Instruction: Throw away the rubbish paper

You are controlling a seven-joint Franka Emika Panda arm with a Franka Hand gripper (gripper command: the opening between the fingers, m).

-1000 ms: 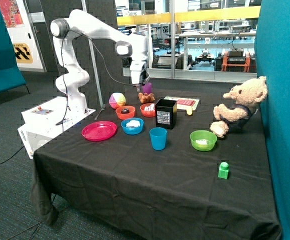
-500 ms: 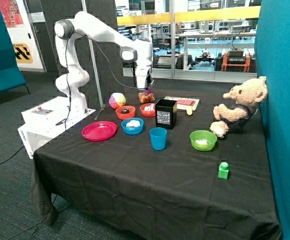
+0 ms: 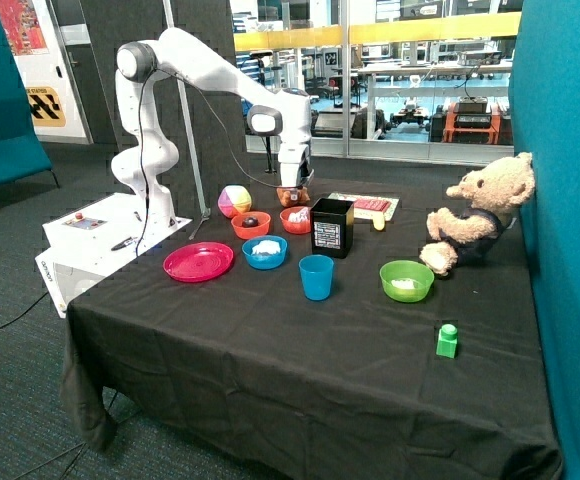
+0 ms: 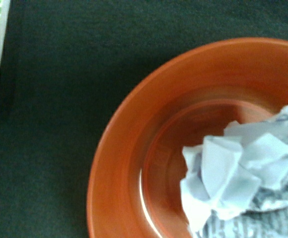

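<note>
Overhead, the white jointed Franka arm [image 3: 205,70] rises from its base at the table's far corner, reaches out level across the black cloth, and bends its last link straight down. Its gripper [image 3: 292,190] hangs low, right above the orange-red plastic bowl [image 3: 296,220] that sits just at the black box's [image 3: 331,227] nine o'clock side. Whether the pincer stands open or closed cannot be told, and nothing is seen held in it.

From the wrist camera, the same orange bowl [image 4: 134,163] shows a smooth, glossy rounded wall, and a crumpled white paper wad [image 4: 243,178] with sharp folds and some grey print lies on its floor. More white wads lie in the round blue plastic bowl [image 3: 265,252] and in the lime-green plastic bowl [image 3: 407,280].

Around the orange bowl the room is tight: a second orange bowl [image 3: 250,225] holding a dark lump stands near it, the blue bowl just in front, the box just beside. Toward the table's near edge the matte black tablecloth [image 3: 300,370] lies bare, apart from a blue plastic cup [image 3: 316,277], a flat pink round plate [image 3: 198,262] and a small green block [image 3: 447,340]. A fuzzy tan teddy bear [image 3: 480,212] sits against the teal wall.
</note>
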